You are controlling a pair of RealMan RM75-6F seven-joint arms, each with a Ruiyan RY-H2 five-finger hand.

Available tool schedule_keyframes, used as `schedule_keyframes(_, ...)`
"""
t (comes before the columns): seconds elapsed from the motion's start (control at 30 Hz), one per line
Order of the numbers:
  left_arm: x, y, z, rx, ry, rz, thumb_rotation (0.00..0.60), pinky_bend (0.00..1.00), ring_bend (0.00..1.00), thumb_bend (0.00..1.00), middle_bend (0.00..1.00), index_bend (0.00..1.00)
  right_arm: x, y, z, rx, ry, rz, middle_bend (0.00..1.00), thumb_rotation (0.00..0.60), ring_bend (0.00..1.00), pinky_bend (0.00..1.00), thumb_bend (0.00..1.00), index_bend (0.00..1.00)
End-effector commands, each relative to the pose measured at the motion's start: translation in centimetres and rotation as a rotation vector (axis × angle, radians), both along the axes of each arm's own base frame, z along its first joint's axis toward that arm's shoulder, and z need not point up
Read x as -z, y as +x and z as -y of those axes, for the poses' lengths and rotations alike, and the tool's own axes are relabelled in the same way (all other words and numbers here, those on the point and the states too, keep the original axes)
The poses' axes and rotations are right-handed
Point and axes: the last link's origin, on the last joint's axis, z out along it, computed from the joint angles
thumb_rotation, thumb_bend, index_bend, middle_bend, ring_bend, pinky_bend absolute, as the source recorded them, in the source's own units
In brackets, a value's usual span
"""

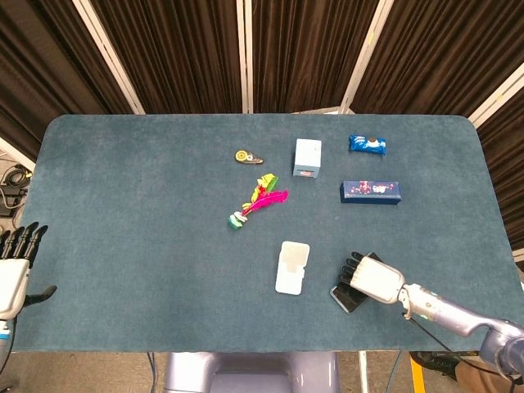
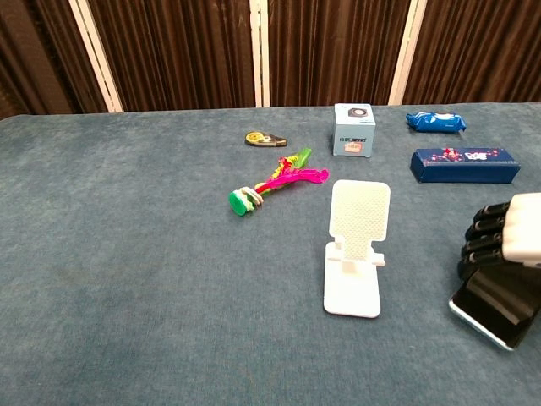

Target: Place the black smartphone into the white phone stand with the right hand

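Note:
The white phone stand (image 1: 293,267) (image 2: 355,254) stands upright on the blue table, near the front and right of centre. The black smartphone (image 1: 347,297) (image 2: 499,309) lies to its right, its near end showing from under my right hand (image 1: 372,277) (image 2: 505,243). This hand covers the phone's far part with its dark fingers curled down over it and grips it. A gap of bare cloth separates phone and stand. My left hand (image 1: 15,270) hangs off the table's left edge, fingers apart and holding nothing.
Further back are a light blue box (image 1: 307,158) (image 2: 353,129), a dark blue box (image 1: 370,191) (image 2: 463,165), a blue snack packet (image 1: 368,145), a pink and green feather toy (image 1: 258,201) (image 2: 275,186) and a small yellow tape roller (image 1: 247,156).

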Motion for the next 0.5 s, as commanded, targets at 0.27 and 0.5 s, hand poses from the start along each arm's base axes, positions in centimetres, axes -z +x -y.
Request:
schedule_keyframes(0.27, -0.4, 0.3, 0.4, 0.015, 0.003, 0.018, 0.600, 0.00, 0.00, 0.00, 0.00, 0.00, -4.4, 0.5, -0.7, -0.193, -0.178, -0.022, 0.46, 0.600, 0.33, 0.35, 0.30, 0.49)
schedule_keyframes(0.5, -0.7, 0.4, 0.5, 0.025, 0.007, 0.029, 0.600, 0.00, 0.00, 0.00, 0.00, 0.00, -7.7, 3.3, -0.7, -0.425, -0.364, -0.041, 0.47, 0.600, 0.34, 0.36, 0.30, 0.50)
